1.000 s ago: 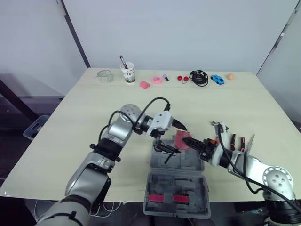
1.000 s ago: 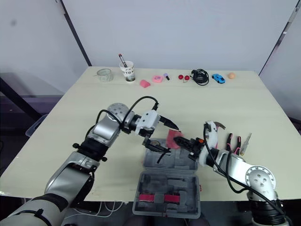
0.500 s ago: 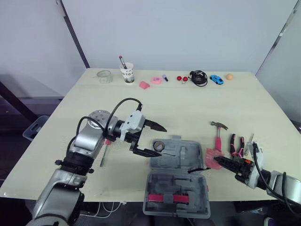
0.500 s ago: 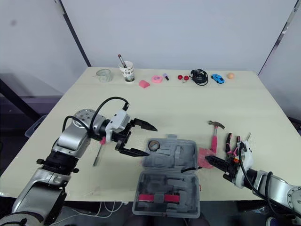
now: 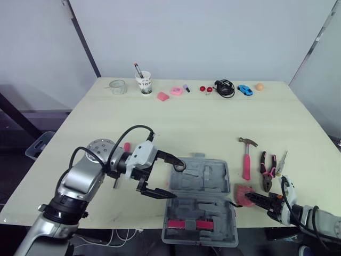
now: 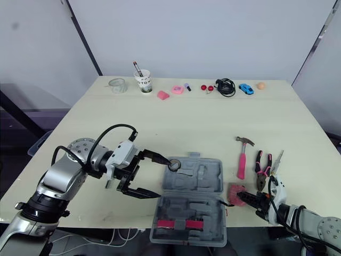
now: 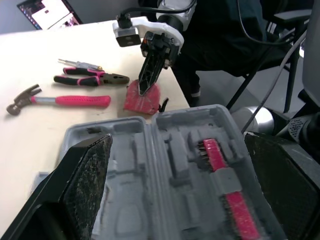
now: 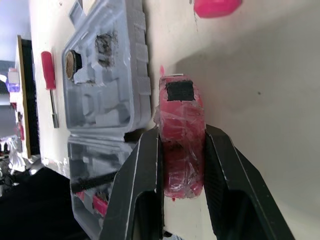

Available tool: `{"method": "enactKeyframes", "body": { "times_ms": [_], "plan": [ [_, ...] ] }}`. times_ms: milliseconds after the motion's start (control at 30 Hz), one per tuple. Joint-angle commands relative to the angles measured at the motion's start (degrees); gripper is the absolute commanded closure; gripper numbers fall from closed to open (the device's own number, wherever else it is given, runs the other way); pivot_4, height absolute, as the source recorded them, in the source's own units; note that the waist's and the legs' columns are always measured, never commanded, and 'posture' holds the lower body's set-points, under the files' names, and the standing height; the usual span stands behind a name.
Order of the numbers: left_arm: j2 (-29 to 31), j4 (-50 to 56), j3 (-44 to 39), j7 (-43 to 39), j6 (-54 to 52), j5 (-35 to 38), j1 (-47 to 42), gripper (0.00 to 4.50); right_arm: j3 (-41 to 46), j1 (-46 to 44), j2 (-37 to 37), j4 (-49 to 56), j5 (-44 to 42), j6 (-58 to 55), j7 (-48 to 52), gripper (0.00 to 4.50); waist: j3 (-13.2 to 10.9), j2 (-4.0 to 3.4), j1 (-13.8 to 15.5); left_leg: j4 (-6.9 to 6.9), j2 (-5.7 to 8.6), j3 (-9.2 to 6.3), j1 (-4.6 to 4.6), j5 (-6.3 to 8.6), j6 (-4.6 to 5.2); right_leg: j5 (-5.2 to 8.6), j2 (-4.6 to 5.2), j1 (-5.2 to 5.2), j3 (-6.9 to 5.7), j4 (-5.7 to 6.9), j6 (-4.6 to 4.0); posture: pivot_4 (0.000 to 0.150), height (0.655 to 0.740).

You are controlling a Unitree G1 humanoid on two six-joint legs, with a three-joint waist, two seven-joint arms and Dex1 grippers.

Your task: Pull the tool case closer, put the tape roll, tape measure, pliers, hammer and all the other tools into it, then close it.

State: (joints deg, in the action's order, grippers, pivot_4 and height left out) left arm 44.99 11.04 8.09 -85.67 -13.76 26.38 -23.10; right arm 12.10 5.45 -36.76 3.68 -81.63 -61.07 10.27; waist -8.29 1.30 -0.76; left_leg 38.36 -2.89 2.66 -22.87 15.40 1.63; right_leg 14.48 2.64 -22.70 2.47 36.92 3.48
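Note:
The grey tool case (image 5: 201, 198) lies open at the table's near edge, with the tape roll (image 5: 180, 166) in its far-left pocket. My left gripper (image 5: 176, 179) is open wide at the case's left side, its fingers (image 7: 88, 175) spread over the tray. My right gripper (image 5: 251, 199) is shut on the red tape measure (image 8: 181, 135), which it holds above the table just right of the case (image 8: 107, 75). The pink-handled hammer (image 5: 246, 159) and the pliers (image 5: 267, 172) lie farther right. A red screwdriver (image 8: 50, 75) lies left of the case, partly behind my left arm.
Along the far edge stand a glass jar (image 5: 118, 86), a cup of pens (image 5: 144, 81), pink bits (image 5: 177, 90), a black cable (image 5: 226, 87), a blue toy car (image 5: 245, 89) and an orange ball (image 5: 260, 86). A thin tool (image 5: 281, 160) lies beside the pliers.
Both grippers left the space over the case. My right gripper drew back to the right with the tape measure, down towards the table. My left arm swung left to the case's left side.

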Motion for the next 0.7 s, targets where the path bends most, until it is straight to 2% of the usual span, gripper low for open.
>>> {"method": "enactKeyframes", "body": {
  "times_ms": [33, 133, 167, 200, 233, 333, 467, 600, 700],
  "plan": [
    [1.16, 2.82, -2.06, 0.87, -0.28, 1.14, 0.99, 0.0, 1.03, -0.55, 0.18, 0.14, 2.35, -0.64, 0.95, 3.5, 0.0, 0.0, -0.01, 0.0, 0.0, 0.0, 0.0, 0.0, 0.0, 0.0, 0.0, 0.0, 0.0, 0.0, 0.0, 0.15, 0.74],
    [1.34, 3.42, -2.61, 1.65, -0.55, 1.49, 1.6, 0.0, 1.71, -0.25, -0.1, 0.48, 4.31, -0.8, 1.91, 2.02, 0.0, 0.0, 0.12, 0.0, 0.0, 0.04, -0.01, 0.0, 0.0, 0.0, 0.0, 0.0, 0.0, 0.0, 0.0, 0.15, 0.74],
    [1.53, 3.41, -2.92, 1.87, -0.46, 1.44, 1.91, 0.0, 2.79, 0.3, -0.4, 0.93, 4.28, -0.9, 2.08, 1.8, 0.0, 0.0, 0.14, 0.0, 0.01, 0.05, -0.01, 0.0, 0.0, 0.0, 0.0, 0.0, 0.0, 0.0, 0.0, 0.15, 0.74],
    [1.67, 3.38, -3.13, 1.99, -0.36, 1.39, 2.11, 0.0, 3.58, 0.69, -0.58, 1.24, 4.21, -1.01, 2.2, 1.38, 0.0, 0.0, 0.14, 0.0, 0.01, 0.05, -0.02, 0.0, 0.0, 0.0, 0.0, 0.0, -0.01, 0.0, 0.0, 0.15, 0.74],
    [1.78, 3.43, -3.26, 2.11, -0.31, 1.37, 2.29, 0.0, 4.12, 0.99, -0.68, 1.47, 4.25, -1.1, 2.37, 0.79, 0.0, 0.0, 0.15, 0.0, 0.01, 0.05, -0.02, 0.0, 0.0, 0.0, 0.0, 0.0, -0.01, 0.0, 0.0, 0.15, 0.74],
    [2.07, 3.53, -3.68, 2.56, -0.2, 1.58, 2.85, 0.0, 6.5, 3.64, -3.04, 3.56, 7.02, 0.11, 7.13, 0.15, 0.0, 0.0, 0.33, 0.0, 0.03, 0.05, -0.02, 0.0, 0.0, 0.0, 0.01, 0.0, -0.01, -0.01, 0.01, 0.15, 0.74],
    [2.37, 3.34, -4.21, 2.47, 0.15, 1.89, 3.42, 0.0, 6.13, 8.01, -7.52, 9.73, 17.13, 7.22, 16.93, 0.15, -0.01, -0.01, 0.42, 0.0, 0.06, 0.06, -0.04, 0.0, 0.0, 0.01, 0.03, 0.0, 0.0, -0.05, 0.01, 0.15, 0.74],
    [2.55, 2.66, -4.71, 1.95, 0.32, 1.99, 3.61, 0.0, -0.79, 13.88, -13.29, 15.14, 39.03, 29.22, 31.7, 0.15, 0.0, -0.04, 0.08, -0.01, 0.05, 0.06, -0.01, 0.0, 0.0, 0.01, -0.01, 0.0, -0.02, -0.05, 0.02, 0.15, 0.74],
    [2.57, 2.28, -4.84, 1.65, 0.21, 2.19, 3.27, 0.0, -4.1, 13.74, -13.37, 14.41, 47.89, 40.52, 36.97, 0.15, -0.02, -0.01, 0.07, 0.0, 0.04, 0.11, -0.01, 0.0, 0.0, 0.02, -0.02, 0.01, -0.06, -0.05, 0.04, 0.15, 0.74]
  ]
}}
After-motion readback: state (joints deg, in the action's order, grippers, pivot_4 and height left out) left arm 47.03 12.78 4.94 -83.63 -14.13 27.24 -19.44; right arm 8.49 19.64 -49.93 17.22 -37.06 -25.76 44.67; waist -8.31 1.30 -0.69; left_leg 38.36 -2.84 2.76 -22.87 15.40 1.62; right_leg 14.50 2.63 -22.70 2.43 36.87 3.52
